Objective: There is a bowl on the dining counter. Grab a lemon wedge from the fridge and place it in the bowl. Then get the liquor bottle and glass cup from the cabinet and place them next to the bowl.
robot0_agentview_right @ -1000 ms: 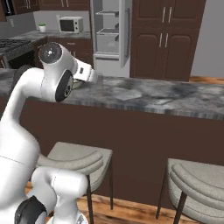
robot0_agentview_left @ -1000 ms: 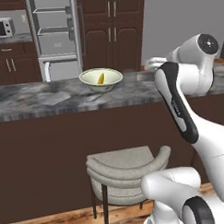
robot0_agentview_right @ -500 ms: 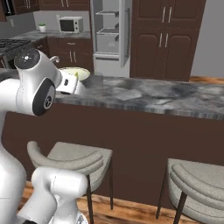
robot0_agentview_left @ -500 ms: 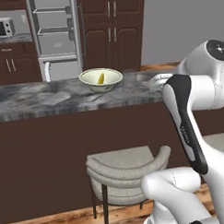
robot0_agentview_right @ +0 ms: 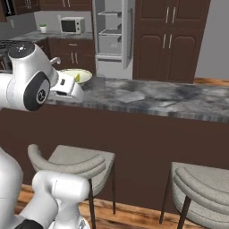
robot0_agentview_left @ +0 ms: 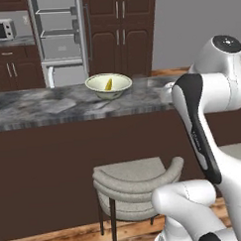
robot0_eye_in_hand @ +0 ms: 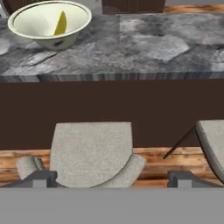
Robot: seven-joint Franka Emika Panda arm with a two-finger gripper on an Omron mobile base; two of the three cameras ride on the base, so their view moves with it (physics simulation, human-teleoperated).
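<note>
Jaws (robot0_eye_in_hand: 111,180) released, nothing held, hanging over a stool (robot0_eye_in_hand: 92,153) on the near side of the tabletop (robot0_eye_in_hand: 144,48). Lemon wedge (robot0_eye_in_hand: 60,22) lies inside the bowl (robot0_eye_in_hand: 48,22) on the tabletop. Behind it, the fridge (robot0_agentview_left: 59,41) stands open beside dark cabinets (robot0_agentview_left: 119,33).

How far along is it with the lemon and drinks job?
Done: a lemon wedge lies in the bowl on the dining counter. In hand: nothing; the gripper is open and empty, away from the counter. Left: the liquor bottle and glass cup aren't beside the bowl yet. The fridge stands open.
</note>
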